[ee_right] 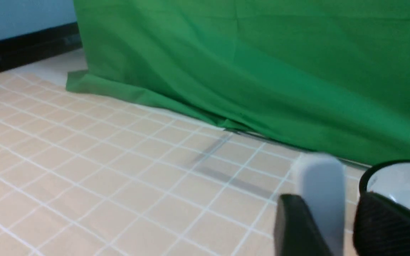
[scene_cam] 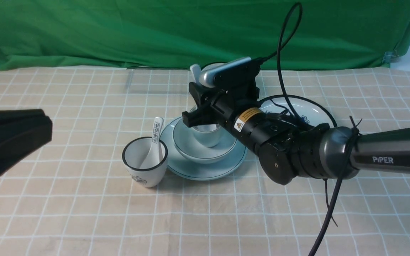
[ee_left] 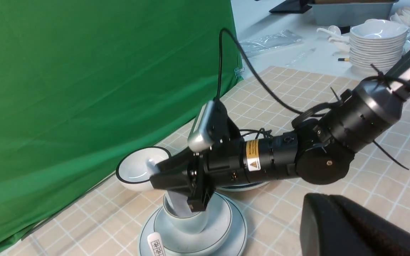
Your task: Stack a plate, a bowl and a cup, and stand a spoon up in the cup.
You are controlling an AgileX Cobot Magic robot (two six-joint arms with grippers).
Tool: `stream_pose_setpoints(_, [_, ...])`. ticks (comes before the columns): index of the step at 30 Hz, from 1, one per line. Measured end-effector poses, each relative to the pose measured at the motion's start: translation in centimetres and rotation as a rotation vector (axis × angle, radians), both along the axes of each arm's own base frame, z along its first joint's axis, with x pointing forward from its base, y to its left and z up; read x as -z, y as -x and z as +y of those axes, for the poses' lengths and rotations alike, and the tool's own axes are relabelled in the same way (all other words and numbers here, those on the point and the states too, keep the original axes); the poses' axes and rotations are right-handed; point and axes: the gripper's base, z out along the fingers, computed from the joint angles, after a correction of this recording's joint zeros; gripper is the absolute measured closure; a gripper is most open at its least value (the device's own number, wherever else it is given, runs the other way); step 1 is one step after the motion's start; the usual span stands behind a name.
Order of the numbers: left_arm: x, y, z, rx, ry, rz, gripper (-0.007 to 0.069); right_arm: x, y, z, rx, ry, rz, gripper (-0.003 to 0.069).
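Observation:
The pale blue-green plate [scene_cam: 205, 171] lies mid-table with the pale bowl [scene_cam: 190, 149] on it and the pale blue cup [scene_cam: 209, 139] in the bowl. The stack also shows in the left wrist view, plate [ee_left: 240, 231], bowl [ee_left: 222, 217], cup [ee_left: 195, 224]. My right gripper [scene_cam: 192, 105] is just above the cup. The plain white spoon [ee_right: 320, 185] stands between its fingers with a narrow gap on one side. The spoon's lower part is in the cup [ee_left: 176, 207] and its handle tip [scene_cam: 195, 73] sticks up. My left gripper [scene_cam: 46, 129] is shut and empty, off to the left.
A white black-rimmed cup [scene_cam: 144, 161] holding a marked spoon [scene_cam: 157, 137] stands just left of the plate. A small black-rimmed bowl [ee_left: 139, 169] sits behind the stack. A black-rimmed plate [scene_cam: 299, 106] lies under my right arm. The green curtain [scene_cam: 155, 32] closes the far side.

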Motion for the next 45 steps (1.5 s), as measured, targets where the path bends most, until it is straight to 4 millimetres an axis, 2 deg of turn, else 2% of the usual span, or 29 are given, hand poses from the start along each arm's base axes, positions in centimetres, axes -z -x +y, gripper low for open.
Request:
stream_pose_setpoints(2, [0.0, 0.0, 0.0, 0.0, 0.0, 0.0, 0.0624, 0.3, 0.0, 0.0, -0.002, 0.013, 0.003, 0.0314])
stream_pose_setpoints(7, [0.0, 0.0, 0.0, 0.001, -0.004, -0.004, 0.0624, -0.5, 0.0, 0.0, 0.0, -0.01, -0.032, 0.0289])
stream_pose_setpoints(9, [-0.1, 0.0, 0.0, -0.003, -0.003, -0.014, 0.0624, -1.8, 0.5, -0.1, -0.004, -0.021, -0.046, 0.0288])
stream_pose_setpoints(11, [-0.1, 0.1, 0.3, -0.011, 0.001, -0.041, 0.0624, -4.9, 2.0, -0.5, -0.021, -0.026, -0.06, 0.0294])
stream_pose_setpoints(13, [0.1, 0.4, 0.5, -0.02, 0.019, -0.07, 0.0624, -7.4, 3.8, -1.0, -0.042, -0.005, -0.053, 0.0326])
stream_pose_setpoints(14, [0.5, 0.4, 0.6, -0.022, 0.022, -0.073, 0.0624, -8.0, 4.3, -1.1, -0.048, 0.006, -0.052, 0.0338])
stream_pose_setpoints(15, [1.7, 0.7, 0.9, -0.034, 0.049, -0.102, 0.0624, -10.2, 6.9, -2.1, -0.082, 0.073, -0.009, 0.0426])
stream_pose_setpoints(16, [2.4, 0.9, 1.1, -0.04, 0.065, -0.118, 0.0624, -10.8, 8.2, -2.6, -0.098, 0.105, 0.014, 0.0468])
stream_pose_setpoints(17, [2.8, 0.8, 1.1, -0.044, 0.069, -0.121, 0.0624, -11.2, 8.4, -2.8, -0.099, 0.107, 0.014, 0.0479])
stream_pose_setpoints(18, [4.0, 0.9, 1.2, -0.054, 0.093, -0.141, 0.0624, -11.9, 10.5, -4.0, -0.119, 0.149, 0.064, 0.0552])
stream_pose_setpoints(19, [5.1, 0.9, 1.3, -0.067, 0.125, -0.159, 0.0624, -12.7, 12.2, -5.2, -0.127, 0.169, 0.099, 0.0595])
stream_pose_setpoints(20, [5.6, 0.8, 1.3, -0.069, 0.123, -0.153, 0.0624, -12.6, 12.5, -5.5, -0.129, 0.179, 0.118, 0.0604])
stream_pose_setpoints(21, [6.9, 0.7, 1.4, -0.082, 0.145, -0.17, 0.0624, -12.5, 14.5, -7.0, -0.131, 0.201, 0.189, 0.0622])
stream_pose_setpoints(22, [7.3, 0.7, 1.4, -0.086, 0.149, -0.172, 0.0624, -12.2, 14.6, -7.1, -0.132, 0.209, 0.206, 0.0623])
stream_pose_setpoints(25, [10.5, 0.2, 1.3, -0.107, 0.142, -0.155, 0.0624, -11.6, 17.9, -9.9, -0.123, 0.255, 0.361, 0.0615])
stream_pose_setpoints(27, [11.6, 0.1, 1.3, -0.11, 0.127, -0.131, 0.0624, -11.3, 18.7, -10.7, -0.122, 0.27, 0.394, 0.0609])
stream_pose_setpoints(29, [13.9, 0.0, 1.2, -0.112, 0.088, -0.084, 0.0624, -11.6, 19.9, -11.7, -0.122, 0.279, 0.413, 0.0603])
stream_pose_setpoints(30, [14.9, 0.0, 1.2, -0.112, 0.07, -0.061, 0.0624, -11.6, 20.2, -11.9, -0.122, 0.279, 0.413, 0.0602])
stream_pose_setpoints(31, [14.9, 0.0, 1.2, -0.112, 0.07, -0.061, 0.0624, -11.7, 20.2, -11.9, -0.123, 0.278, 0.412, 0.0602])
stream_pose_setpoints(33, [17.7, 0.1, 1.3, -0.113, 0.018, 0.002, 0.0624, -12.0, 20.5, -12.2, -0.122, 0.269, 0.404, 0.0595])
stream_pose_setpoints(35, [19.4, 0.2, 1.4, -0.113, -0.014, 0.042, 0.0624, -11.9, 20.6, -12.3, -0.122, 0.27, 0.405, 0.0587])
stream_pose_setpoints(41, [21.3, 0.8, 1.5, -0.085, -0.11, 0.151, 0.0624, -12.5, 20.8, -12.9, -0.117, 0.289, 0.359, 0.0587])
stream_pose_setpoints(42, [21.6, 0.9, 1.5, -0.077, -0.139, 0.172, 0.0624, -13.1, 21.0, -14.0, -0.082, 0.273, 0.343, 0.061])
stream_pose_setpoints(43, [21.7, 0.9, 1.5, -0.076, -0.141, 0.174, 0.0624, -13.1, 21.0, -14.2, -0.076, 0.274, 0.339, 0.0614])
stream_pose_setpoints(45, [21.8, 1.0, 1.5, -0.072, -0.156, 0.178, 0.0623, -13.1, 21.5, -16.5, 0.001, 0.257, 0.319, 0.0638])
